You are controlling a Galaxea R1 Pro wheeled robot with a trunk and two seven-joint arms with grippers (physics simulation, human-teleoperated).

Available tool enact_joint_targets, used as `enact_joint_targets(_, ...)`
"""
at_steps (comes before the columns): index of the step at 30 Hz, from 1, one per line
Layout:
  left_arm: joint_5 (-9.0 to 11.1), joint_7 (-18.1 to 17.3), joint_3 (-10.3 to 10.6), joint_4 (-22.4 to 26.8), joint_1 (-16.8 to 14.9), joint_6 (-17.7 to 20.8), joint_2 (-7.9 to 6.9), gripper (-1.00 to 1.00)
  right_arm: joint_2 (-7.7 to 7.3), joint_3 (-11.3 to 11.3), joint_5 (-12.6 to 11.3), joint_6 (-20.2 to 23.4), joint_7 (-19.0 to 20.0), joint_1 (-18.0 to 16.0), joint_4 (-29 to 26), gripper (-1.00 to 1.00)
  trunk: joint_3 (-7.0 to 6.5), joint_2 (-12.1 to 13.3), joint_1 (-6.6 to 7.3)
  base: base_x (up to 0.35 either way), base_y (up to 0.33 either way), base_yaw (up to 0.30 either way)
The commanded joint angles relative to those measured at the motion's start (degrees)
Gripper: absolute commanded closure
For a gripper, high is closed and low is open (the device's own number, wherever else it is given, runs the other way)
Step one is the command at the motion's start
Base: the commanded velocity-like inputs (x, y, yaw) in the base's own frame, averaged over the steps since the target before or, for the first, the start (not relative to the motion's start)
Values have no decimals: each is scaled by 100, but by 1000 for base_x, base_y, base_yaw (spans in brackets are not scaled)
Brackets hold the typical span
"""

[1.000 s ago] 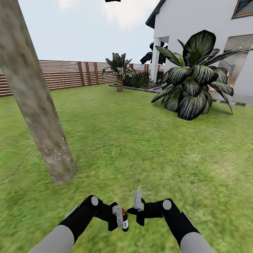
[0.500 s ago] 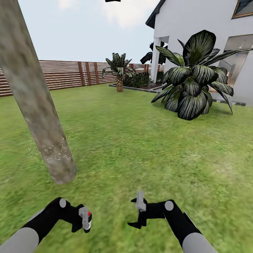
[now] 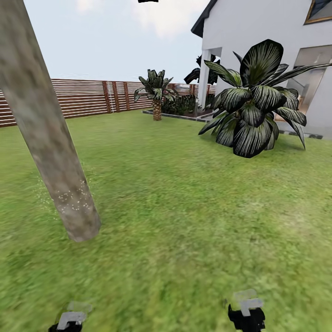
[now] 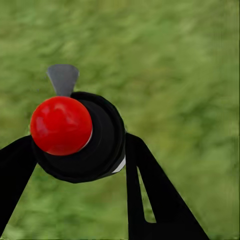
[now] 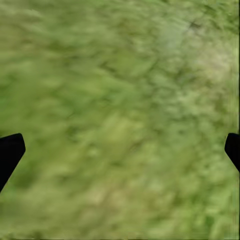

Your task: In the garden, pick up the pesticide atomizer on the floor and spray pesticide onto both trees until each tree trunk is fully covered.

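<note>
Pesticide atomizer [image 4: 80, 137] sat clamped in the left tool [image 4: 75, 165], seen in the left wrist view end-on: round black glossy body, smooth red dome cap on top, small grey flat tab sticking out past the cap, sliver of pale band at the body's edge. Black fingers [image 4: 150, 195] pressed on both sides of it. No readable label or writing. Blurred green grass lay behind it.

In the head view the left tool [image 3: 69, 319] showed at the bottom edge as a grey-white tip on black, motion-blurred; the atomizer itself could not be made out there. Right tool [image 3: 246, 309] also sat low at the bottom edge, grey-white tip over a black body. In the right wrist view its two black fingertips [image 5: 10, 152] stood far apart at opposite sides with bare grass between, so it was released and grasping nothing.

Tree trunk [image 3: 46, 133] rose from the lawn [image 3: 184, 207] ahead and to the left: thick round column, pale grey-brown, mottled, leaning, with fine white specks low down near its base. Lawn was patchy green, soft-textured.

Further out: broad-leaf dark plant [image 3: 256, 103] with glossy striped leaves at right, short palm [image 3: 157, 92] with a woven-looking trunk, brown horizontal-slat fence [image 3: 87, 99], white smooth-walled house [image 3: 258, 27].
</note>
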State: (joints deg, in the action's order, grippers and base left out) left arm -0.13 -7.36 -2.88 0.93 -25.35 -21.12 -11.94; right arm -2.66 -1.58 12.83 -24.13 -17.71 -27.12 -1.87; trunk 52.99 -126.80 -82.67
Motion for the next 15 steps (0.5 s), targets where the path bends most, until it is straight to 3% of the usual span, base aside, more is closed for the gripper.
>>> enact_joint_targets(1, 129, 46, 19, -12, 38, -50, 3, 100, 6, 31, -114, -135, -27, 70, 0, -100, -2, 0, 0, 0, 0, 0)
enact_joint_targets(2, 284, 89, 14, -23, 90, -88, 0, 100, 4, 34, -223, -309, -50, 125, 6, -100, -2, 0, 0, 0, 0, 0)
enact_joint_targets(7, 409, 120, 2, -43, 134, -92, 6, 100, 51, 35, -321, -437, -74, 178, 19, -100, -2, 0, 0, -1, 0, 0)
enact_joint_targets(8, 457, 147, -9, -56, 150, -130, 135, 100, 55, 26, -328, -435, -74, 180, 16, -100, -2, 0, 0, -295, -125, 0)
enact_joint_targets(12, 908, 147, -9, -58, 153, -141, 138, 100, 15, 22, -327, -435, -74, 180, 11, -100, -2, 0, 0, -305, -133, 0)
enact_joint_targets(15, 1006, 147, -5, -58, 153, -145, 133, 100, 20, 27, -320, -435, -74, 180, 17, -100, -2, 0, 0, -308, -141, 39)
